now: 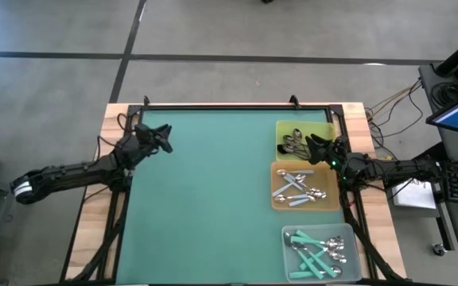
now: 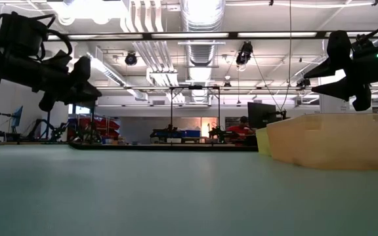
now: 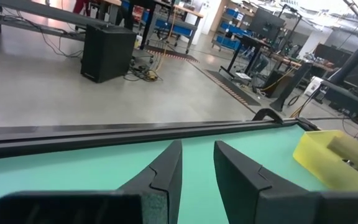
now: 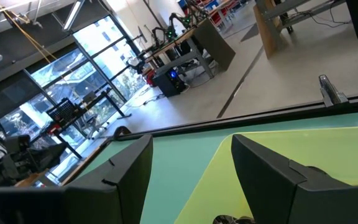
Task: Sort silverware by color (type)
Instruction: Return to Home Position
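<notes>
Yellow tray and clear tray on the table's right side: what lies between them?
The flat orange tray holding light-blue-handled spoons, then a bare strip of green mat before the clear tray; the high view shows this.

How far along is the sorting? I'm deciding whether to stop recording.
Sorting looks finished: dark spoons lie in the yellow tray, blue spoons in the orange tray, green spoons in the clear tray; none shows on the mat. Nothing is in hand: left gripper and right gripper hang open, empty. Left: parking the arms, seemingly.
</notes>
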Controlling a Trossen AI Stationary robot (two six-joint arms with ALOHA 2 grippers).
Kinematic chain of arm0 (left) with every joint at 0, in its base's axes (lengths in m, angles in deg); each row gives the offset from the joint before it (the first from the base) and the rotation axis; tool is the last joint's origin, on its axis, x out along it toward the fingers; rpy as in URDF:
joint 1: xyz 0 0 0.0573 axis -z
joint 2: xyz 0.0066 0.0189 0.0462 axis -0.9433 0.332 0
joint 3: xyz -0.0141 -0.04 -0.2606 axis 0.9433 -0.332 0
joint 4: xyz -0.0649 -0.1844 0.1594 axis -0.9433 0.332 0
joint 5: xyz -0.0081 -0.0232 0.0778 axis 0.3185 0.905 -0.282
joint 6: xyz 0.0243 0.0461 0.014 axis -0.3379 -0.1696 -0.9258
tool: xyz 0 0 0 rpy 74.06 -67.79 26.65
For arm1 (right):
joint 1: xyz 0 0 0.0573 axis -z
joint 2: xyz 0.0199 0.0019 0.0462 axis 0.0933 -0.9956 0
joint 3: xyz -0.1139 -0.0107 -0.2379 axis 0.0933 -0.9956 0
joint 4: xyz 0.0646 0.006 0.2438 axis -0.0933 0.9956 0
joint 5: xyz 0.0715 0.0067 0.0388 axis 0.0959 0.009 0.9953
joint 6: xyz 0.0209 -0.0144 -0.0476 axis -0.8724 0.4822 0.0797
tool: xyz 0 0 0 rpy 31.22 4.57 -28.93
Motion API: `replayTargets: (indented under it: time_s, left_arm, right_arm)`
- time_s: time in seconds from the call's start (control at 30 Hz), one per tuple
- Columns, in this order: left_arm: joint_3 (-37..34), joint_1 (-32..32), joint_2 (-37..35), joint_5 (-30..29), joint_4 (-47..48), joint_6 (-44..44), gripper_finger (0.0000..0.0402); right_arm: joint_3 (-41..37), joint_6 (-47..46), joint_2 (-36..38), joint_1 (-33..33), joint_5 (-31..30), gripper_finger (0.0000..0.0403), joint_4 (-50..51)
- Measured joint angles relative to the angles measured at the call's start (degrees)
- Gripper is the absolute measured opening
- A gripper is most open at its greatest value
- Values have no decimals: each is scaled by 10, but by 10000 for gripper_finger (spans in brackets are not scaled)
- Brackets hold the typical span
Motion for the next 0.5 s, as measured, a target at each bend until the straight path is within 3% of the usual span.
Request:
replayTargets:
  time_s: [0.5]
  left_arm:
    - [0, 0, 42, 0, 0, 0, 75]
  right_arm:
    - [0, 0, 0, 0, 0, 210, 0]
